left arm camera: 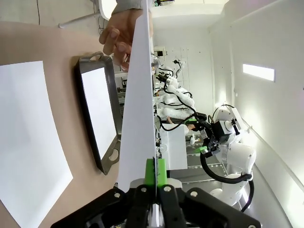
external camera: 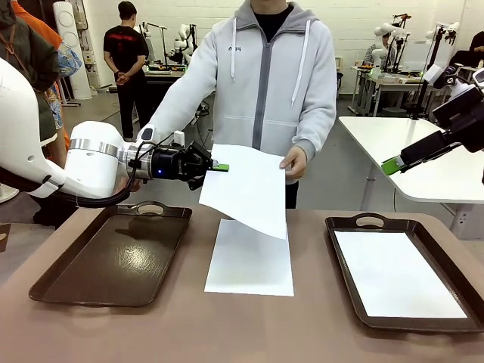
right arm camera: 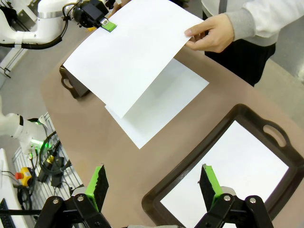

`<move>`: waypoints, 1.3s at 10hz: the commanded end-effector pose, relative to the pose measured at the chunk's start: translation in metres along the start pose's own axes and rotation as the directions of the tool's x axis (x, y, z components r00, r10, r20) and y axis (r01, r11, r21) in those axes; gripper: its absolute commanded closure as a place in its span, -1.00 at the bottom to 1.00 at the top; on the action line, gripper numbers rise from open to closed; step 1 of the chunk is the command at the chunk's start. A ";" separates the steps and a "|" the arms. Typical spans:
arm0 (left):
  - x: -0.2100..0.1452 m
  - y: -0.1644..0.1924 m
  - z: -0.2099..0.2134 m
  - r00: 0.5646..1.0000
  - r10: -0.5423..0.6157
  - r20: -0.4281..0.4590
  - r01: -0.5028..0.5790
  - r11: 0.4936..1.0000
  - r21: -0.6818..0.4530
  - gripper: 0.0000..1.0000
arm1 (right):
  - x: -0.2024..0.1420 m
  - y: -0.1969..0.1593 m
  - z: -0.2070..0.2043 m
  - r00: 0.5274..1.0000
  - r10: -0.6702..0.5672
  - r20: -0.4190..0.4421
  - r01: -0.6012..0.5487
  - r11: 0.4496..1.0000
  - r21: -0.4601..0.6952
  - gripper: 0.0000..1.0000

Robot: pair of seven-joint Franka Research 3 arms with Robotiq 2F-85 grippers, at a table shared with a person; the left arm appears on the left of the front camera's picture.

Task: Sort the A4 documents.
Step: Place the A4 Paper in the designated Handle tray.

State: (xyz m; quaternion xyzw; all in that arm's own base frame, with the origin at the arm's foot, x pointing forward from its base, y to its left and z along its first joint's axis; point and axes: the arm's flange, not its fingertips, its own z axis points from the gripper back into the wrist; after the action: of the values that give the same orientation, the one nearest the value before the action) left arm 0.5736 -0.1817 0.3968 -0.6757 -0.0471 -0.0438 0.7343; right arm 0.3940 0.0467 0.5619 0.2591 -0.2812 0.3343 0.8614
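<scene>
Two trays (external camera: 113,253), three A4 documents (external camera: 246,189): held, on table (external camera: 249,325), in right tray (external camera: 342,268).

Brown table (external camera: 249,333), left tray (external camera: 113,257), right tray (external camera: 342,272), sheet (external camera: 249,261) between them

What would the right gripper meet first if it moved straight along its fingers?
Most likely the flat sheet on the table. The held sheet hangs close to that line, so depth leaves some doubt.
</scene>
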 end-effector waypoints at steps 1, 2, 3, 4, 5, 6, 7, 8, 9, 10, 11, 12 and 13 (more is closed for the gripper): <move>0.001 0.001 -0.001 1.000 0.000 0.006 0.000 1.000 0.004 1.00 | 0.000 -0.001 -0.001 1.000 -0.002 -0.001 0.002 1.000 0.002 -1.00; 0.001 0.001 -0.001 1.000 0.000 0.006 0.000 1.000 0.004 1.00 | 0.000 -0.001 -0.001 1.000 -0.002 -0.001 0.002 1.000 0.002 -1.00; 0.001 0.001 -0.001 1.000 0.000 0.006 0.000 1.000 0.004 1.00 | 0.000 -0.001 -0.001 1.000 -0.002 -0.001 0.002 1.000 0.002 -1.00; 0.001 0.001 -0.001 1.000 0.000 0.006 0.000 1.000 0.004 1.00 | 0.000 -0.001 -0.001 1.000 -0.002 -0.001 0.002 1.000 0.002 -1.00; 0.001 0.001 -0.001 1.000 0.000 0.006 0.000 1.000 0.004 1.00 | 0.000 -0.001 -0.001 1.000 -0.002 -0.001 0.002 1.000 0.002 -1.00; 0.001 0.001 -0.001 1.000 0.000 0.006 0.000 1.000 0.004 1.00 | 0.000 -0.001 -0.001 1.000 -0.002 -0.001 0.002 1.000 0.002 -1.00; 0.001 0.001 -0.001 1.000 0.000 0.006 0.000 1.000 0.004 1.00 | 0.000 -0.001 -0.001 1.000 -0.002 -0.001 0.002 1.000 0.002 -1.00; 0.001 0.001 -0.001 1.000 0.000 0.006 0.000 1.000 0.004 1.00 | 0.000 -0.001 -0.001 1.000 -0.002 -0.001 0.002 1.000 0.002 -1.00; 0.001 0.001 -0.001 1.000 0.000 0.006 0.000 1.000 0.004 1.00 | 0.000 -0.001 -0.001 1.000 -0.002 -0.001 0.002 1.000 0.002 -1.00; 0.001 0.001 -0.001 1.000 0.000 0.006 0.000 1.000 0.004 1.00 | 0.000 -0.001 -0.001 1.000 -0.002 -0.001 0.002 1.000 0.002 -1.00; 0.000 0.000 0.000 1.000 0.000 0.000 0.000 1.000 0.000 0.98 | 0.000 -0.001 -0.001 1.000 -0.002 -0.001 0.002 1.000 0.002 -1.00; -0.013 -0.008 0.005 0.999 -0.014 -0.047 0.016 0.999 0.049 0.98 | 0.000 -0.001 -0.001 1.000 -0.002 -0.001 0.002 1.000 0.002 -1.00; -0.027 -0.017 0.017 0.996 -0.018 -0.084 0.026 0.994 0.106 0.98 | 0.000 -0.001 -0.001 1.000 -0.002 -0.001 0.002 1.000 0.002 -1.00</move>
State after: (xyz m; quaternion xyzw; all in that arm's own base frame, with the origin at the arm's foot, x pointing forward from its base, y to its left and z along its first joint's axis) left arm 0.5639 -0.1783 0.4004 -0.6559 -0.0378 -0.0631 0.7513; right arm 0.3940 0.0467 0.5618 0.2591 -0.2811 0.3343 0.8614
